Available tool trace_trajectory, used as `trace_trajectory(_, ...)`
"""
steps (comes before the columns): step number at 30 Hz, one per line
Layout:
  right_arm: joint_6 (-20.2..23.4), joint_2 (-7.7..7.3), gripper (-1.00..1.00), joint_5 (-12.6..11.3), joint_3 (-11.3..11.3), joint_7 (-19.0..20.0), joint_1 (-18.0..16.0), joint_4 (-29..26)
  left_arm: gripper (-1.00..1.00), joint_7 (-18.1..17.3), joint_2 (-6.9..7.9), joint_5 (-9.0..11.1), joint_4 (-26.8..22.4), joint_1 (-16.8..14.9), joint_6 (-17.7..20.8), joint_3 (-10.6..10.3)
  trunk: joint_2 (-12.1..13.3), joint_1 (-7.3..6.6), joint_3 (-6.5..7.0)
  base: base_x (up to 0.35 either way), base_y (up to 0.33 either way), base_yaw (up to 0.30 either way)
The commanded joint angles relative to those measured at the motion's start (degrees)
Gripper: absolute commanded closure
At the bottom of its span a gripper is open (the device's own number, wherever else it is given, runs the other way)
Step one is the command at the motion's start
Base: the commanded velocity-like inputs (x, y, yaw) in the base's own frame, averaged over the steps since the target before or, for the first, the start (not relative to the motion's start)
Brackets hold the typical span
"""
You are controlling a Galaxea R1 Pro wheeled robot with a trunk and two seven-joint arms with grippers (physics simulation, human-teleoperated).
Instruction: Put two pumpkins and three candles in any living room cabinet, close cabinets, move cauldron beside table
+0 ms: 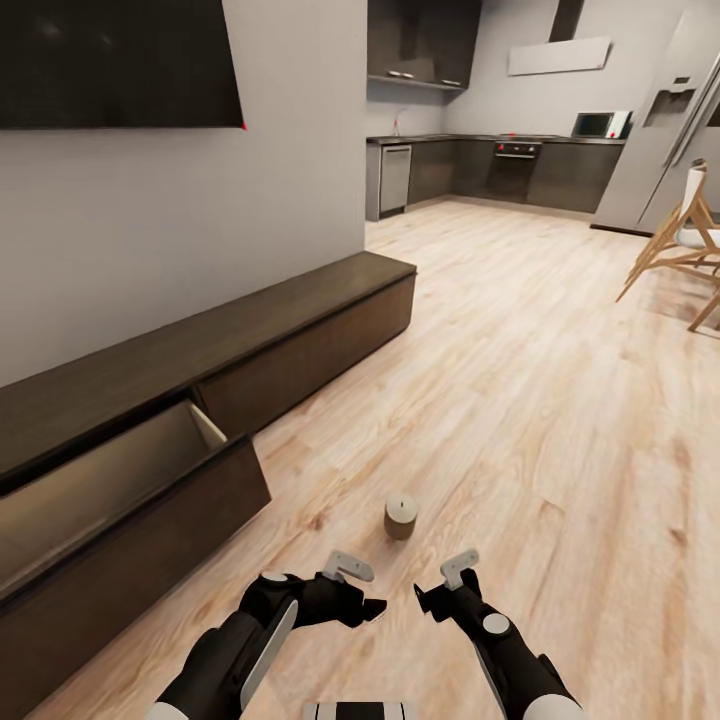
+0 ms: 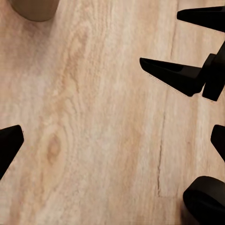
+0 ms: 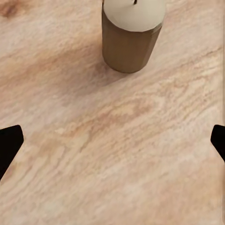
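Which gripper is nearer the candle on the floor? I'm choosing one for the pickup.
Right, narrowly. The right gripper sits just behind the candle and slightly to its right; the left gripper sits behind and slightly to its left.

One candle (image 1: 401,516) stands upright on the wood floor, a short brown-sided cylinder with a pale flat top and small dark wick; close-up in the right wrist view (image 3: 132,33). The cabinet (image 1: 200,400), long, low, dark brown, runs along the wall at 10 o'clock from the candle. Its near drawer (image 1: 120,500) is pulled open, pale inside, nothing visible in it.
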Motion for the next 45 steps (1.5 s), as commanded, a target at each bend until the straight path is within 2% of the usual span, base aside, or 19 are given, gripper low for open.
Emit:
trace_trajectory(1,0.00,0.01,-1.00,0.00,0.00,0.00,0.00,0.01,-1.00,0.00,0.00,0.00,0.00,0.00,0.00,0.00,0.00,0.00,0.00,0.331,0.000,0.000)
trace_trajectory(28,0.00,-0.33,-1.00,-0.26,0.09,-0.10,0.00,1.17,-1.00,-0.01,-0.09,0.00,-0.04,0.00,0.00,-0.16,0.00,0.00,0.00,0.329,0.000,0.000)
trace_trajectory(45,0.09,-0.33,-1.00,-0.35,0.00,-0.10,0.00,1.17,-1.00,-0.24,-0.23,0.00,-0.35,0.00,0.00,-0.35,0.00,0.00,0.00,0.033,0.000,0.000)
